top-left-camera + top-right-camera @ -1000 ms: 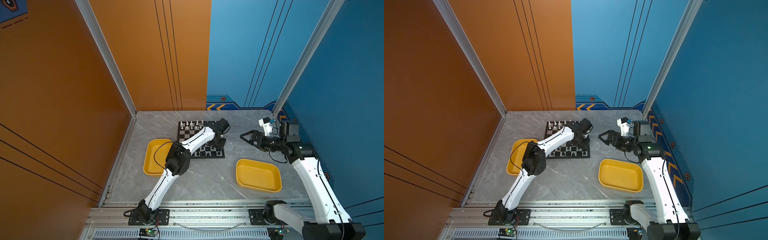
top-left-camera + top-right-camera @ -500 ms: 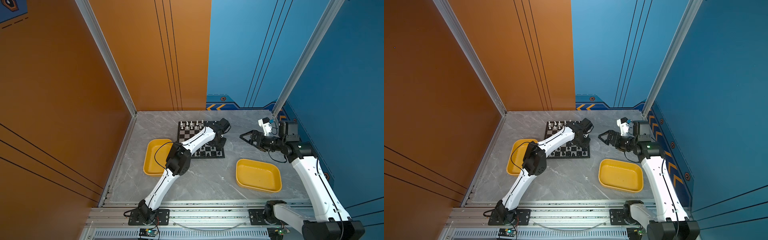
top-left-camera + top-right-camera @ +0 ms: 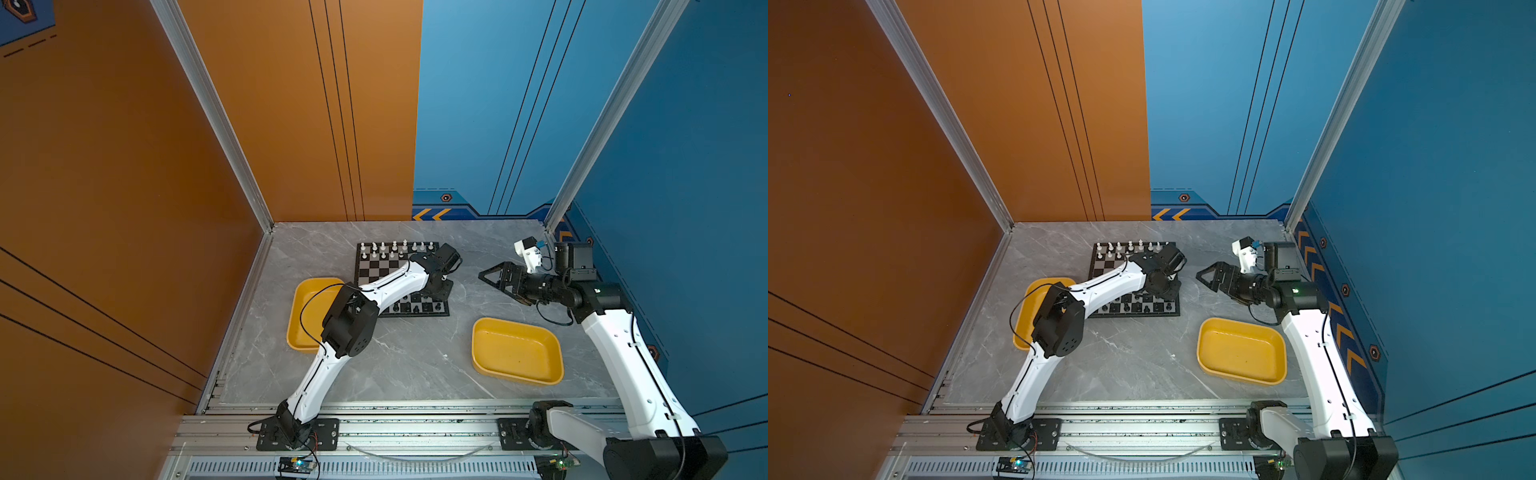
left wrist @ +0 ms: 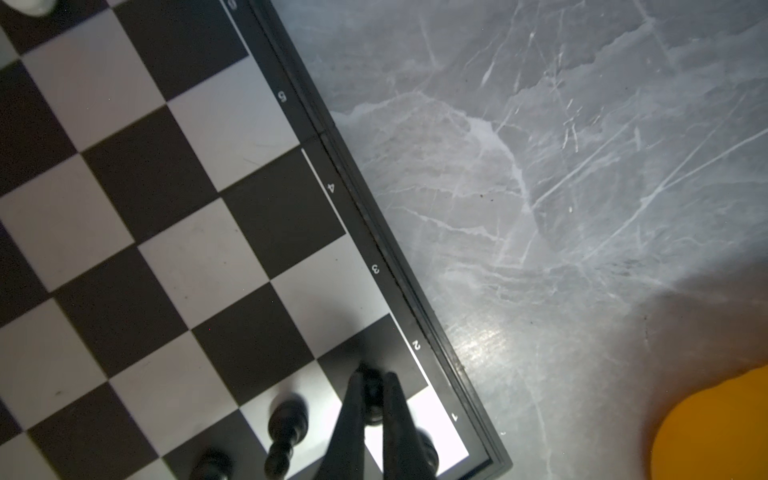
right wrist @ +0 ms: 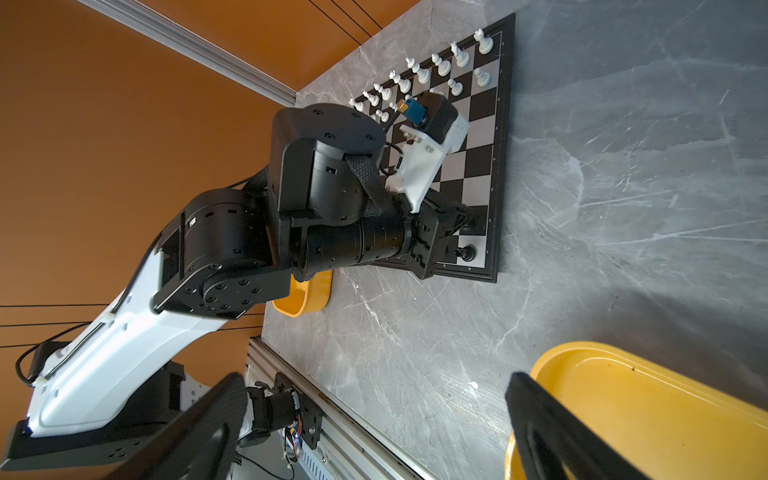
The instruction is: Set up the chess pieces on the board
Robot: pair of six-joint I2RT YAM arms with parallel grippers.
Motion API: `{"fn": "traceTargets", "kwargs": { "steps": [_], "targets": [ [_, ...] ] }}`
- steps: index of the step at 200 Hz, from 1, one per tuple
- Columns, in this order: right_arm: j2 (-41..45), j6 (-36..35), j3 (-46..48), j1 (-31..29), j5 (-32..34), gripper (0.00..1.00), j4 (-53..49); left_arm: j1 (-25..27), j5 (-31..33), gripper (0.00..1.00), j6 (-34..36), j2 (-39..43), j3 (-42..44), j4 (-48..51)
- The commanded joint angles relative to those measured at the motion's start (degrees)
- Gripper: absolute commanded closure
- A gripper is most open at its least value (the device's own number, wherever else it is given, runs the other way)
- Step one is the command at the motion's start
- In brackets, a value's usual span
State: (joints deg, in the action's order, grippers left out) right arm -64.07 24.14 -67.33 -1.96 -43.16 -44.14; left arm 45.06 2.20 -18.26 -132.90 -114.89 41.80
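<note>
The board (image 3: 376, 272) lies toward the back of the tabletop (image 3: 407, 365), chess pieces (image 3: 394, 247) in rows along its far and near edges — the left tray (image 3: 295, 299) beside its near left corner, the right tray (image 3: 517, 351) apart to its right, nearer the front.

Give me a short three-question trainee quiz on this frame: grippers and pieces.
1. True or false: the right gripper holds a piece.
2. The left gripper is shut on: A) a white piece, B) a black piece, C) nothing.
3. Fill in: seen from the robot, the white pieces stand along the board's ___ side.

Key: 1 false, it is open and empty, off the board. 2 B. 3 far.
</note>
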Motion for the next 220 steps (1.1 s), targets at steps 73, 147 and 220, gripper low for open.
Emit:
{"fn": "traceTargets", "kwargs": {
  "steps": [73, 147, 220],
  "targets": [
    [-0.98, -1.73, -2.58, -1.31, 1.57, 0.0, -2.34, 0.69, 1.85, 1.0, -1.63, 6.86, 9.2, -10.92],
    [-1.12, -2.3, -2.98, -1.82, 1.89, 0.0, -3.12, 1.21, 2.37, 1.0, -1.39, 9.39, 15.48, -18.57],
    [-2.06, -3.13, -4.36, -2.78, 2.29, 0.0, -4.41, 1.79, 4.07, 1.0, -0.64, 11.44, 21.68, -25.79]
  ]
}}
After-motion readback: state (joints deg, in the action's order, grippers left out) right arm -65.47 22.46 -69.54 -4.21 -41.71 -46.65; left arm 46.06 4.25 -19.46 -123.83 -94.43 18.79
